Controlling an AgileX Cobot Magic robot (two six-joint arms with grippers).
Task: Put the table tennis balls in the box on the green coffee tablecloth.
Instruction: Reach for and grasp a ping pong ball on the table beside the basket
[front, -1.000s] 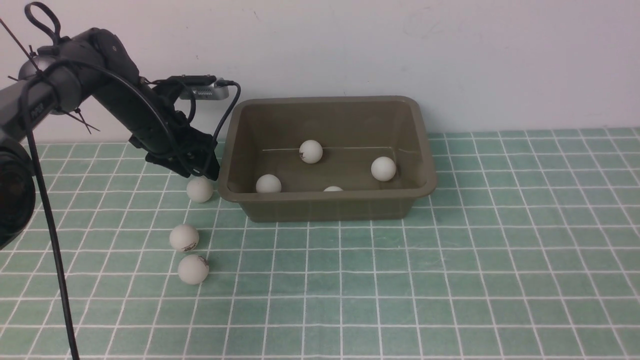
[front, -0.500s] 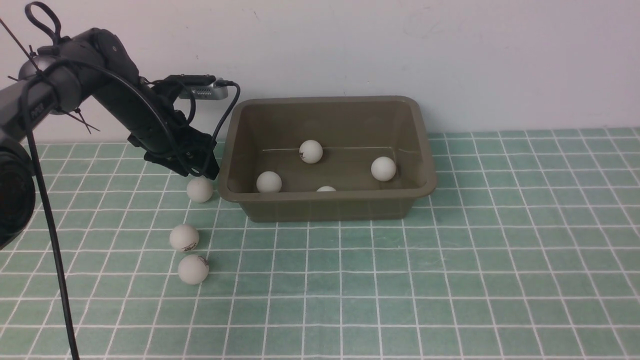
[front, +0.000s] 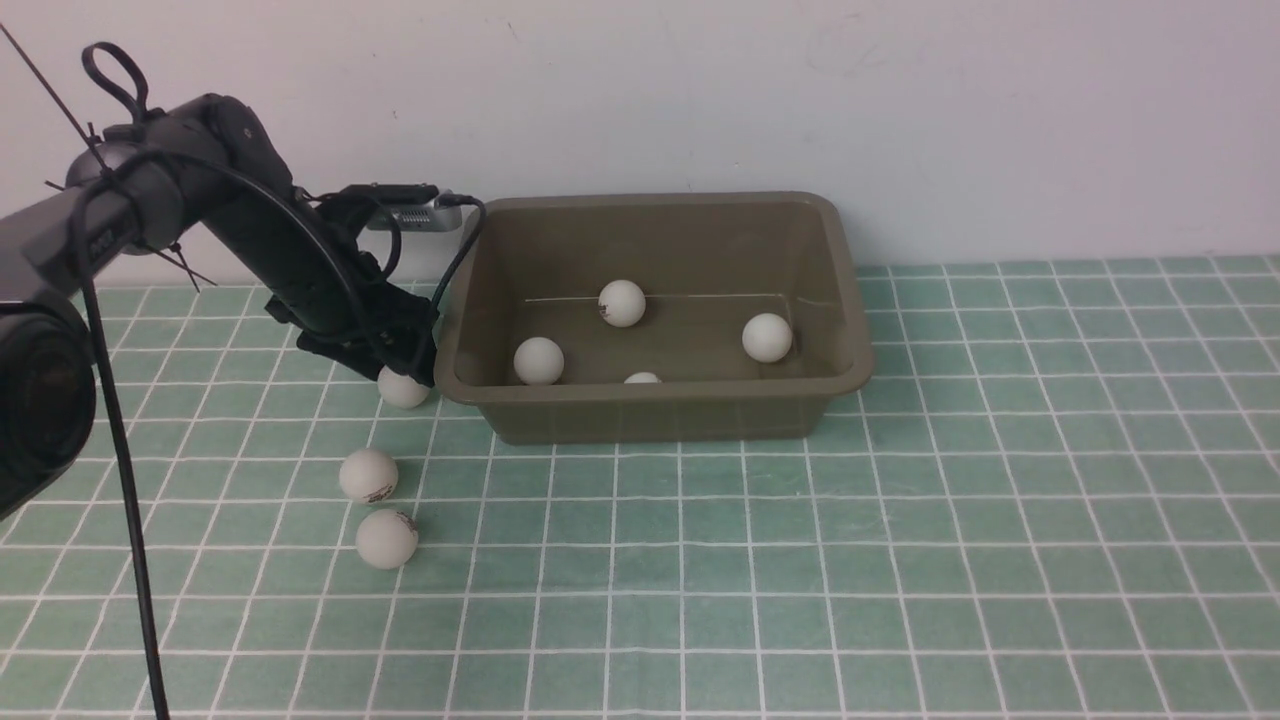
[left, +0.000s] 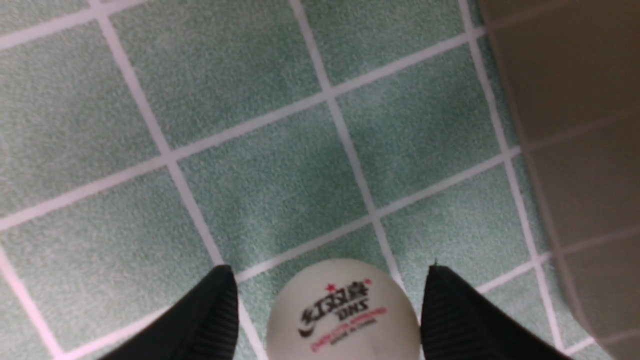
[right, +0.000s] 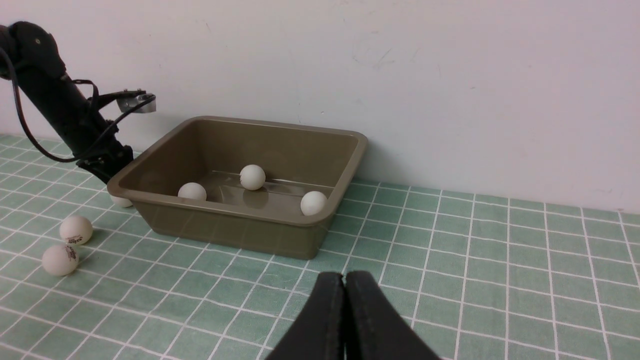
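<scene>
Now lower, left jaws wide apart astride ball (front: 404, 391) beside box (front: 650, 420); right jaws clenched.

The left pincer (front: 404, 371) has dropped down around the ball (front: 403, 391) beside the box (front: 650, 402).

You find the box (front: 650, 412) on the tablecloth (front: 900, 550), at the back, near the wall (front: 900, 120). Four balls (front: 622, 302) lie in it. Left of the box, one ball (front: 404, 389) lies just beside its front corner. Two balls (front: 368, 475) lie nearer to you, close together.
</scene>
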